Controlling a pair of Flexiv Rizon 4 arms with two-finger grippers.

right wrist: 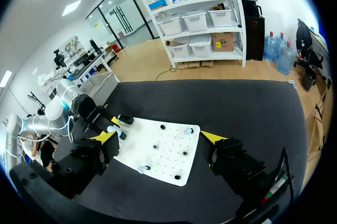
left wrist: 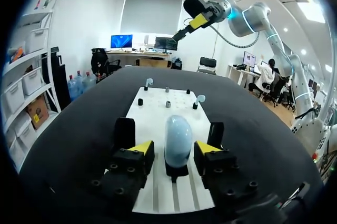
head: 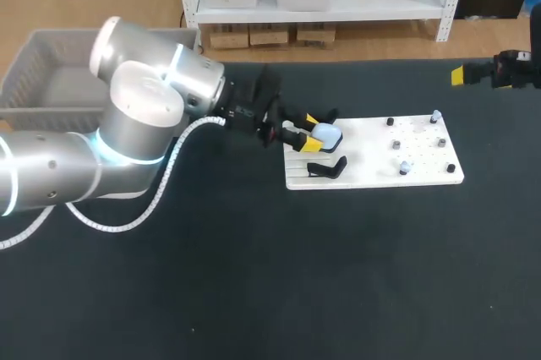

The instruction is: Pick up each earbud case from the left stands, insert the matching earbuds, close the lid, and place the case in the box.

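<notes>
Jaws on your left arm (head: 135, 123) stand apart, straddling the pale earbud case (left wrist: 178, 137), upright on its black stand (left wrist: 176, 170) at one end of the white board (left wrist: 158, 109). Pickup step, I'd judge: you need to close squarely, then lift straight off. Right jaws apart, well clear.

I count one pale blue earbud case (head: 326, 133), three black stands (head: 326, 168) and one white board (head: 372, 166). Two earbuds (head: 434, 115) and four dark pegs (head: 396, 146) on it, plus one gray basket (head: 38, 73).
</notes>
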